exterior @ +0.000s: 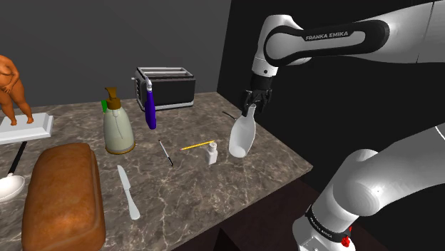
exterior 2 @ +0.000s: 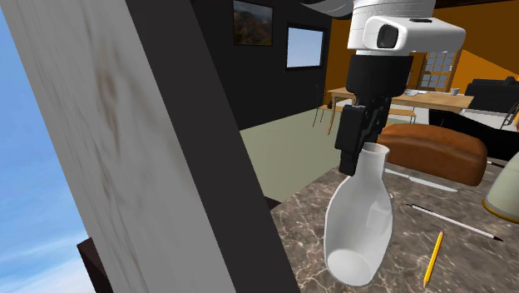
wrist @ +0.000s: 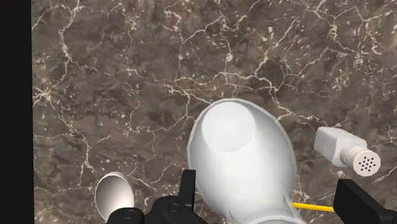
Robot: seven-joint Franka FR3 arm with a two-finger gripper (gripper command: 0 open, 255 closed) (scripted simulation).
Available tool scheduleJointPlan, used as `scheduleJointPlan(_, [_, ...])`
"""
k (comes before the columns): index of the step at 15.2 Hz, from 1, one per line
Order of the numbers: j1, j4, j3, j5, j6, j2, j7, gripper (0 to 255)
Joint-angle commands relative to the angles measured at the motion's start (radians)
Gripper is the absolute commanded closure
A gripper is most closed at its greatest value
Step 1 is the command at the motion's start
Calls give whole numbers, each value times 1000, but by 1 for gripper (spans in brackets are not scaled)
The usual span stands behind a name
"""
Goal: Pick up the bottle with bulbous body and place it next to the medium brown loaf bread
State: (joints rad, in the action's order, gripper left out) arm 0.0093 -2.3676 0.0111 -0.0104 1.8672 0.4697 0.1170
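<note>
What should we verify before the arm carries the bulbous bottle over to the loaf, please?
1. Grip: end effector still open around the white bottle at its neck: not ok.
2. Bottle lifted off the table: cannot tell.
3. Low route to the brown loaf: shaker, pencil and knife lie between: not ok, probably best to carry high.
4. Bare table beside the loaf, on the knife's side: ok.
</note>
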Motion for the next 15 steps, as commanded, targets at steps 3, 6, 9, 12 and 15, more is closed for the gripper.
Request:
scheduleJointPlan(3, [0,0,0,0,0,0,0,255])
scheduleJointPlan(6, [0,0,0,0,0,0,0,255])
scheduleJointPlan(9, [0,0,0,0,0,0,0,255])
scheduleJointPlan(12, [0,12,0,0,-14,2,0,255])
scheduleJointPlan(15, [0,49,0,0,-55,6,1,255])
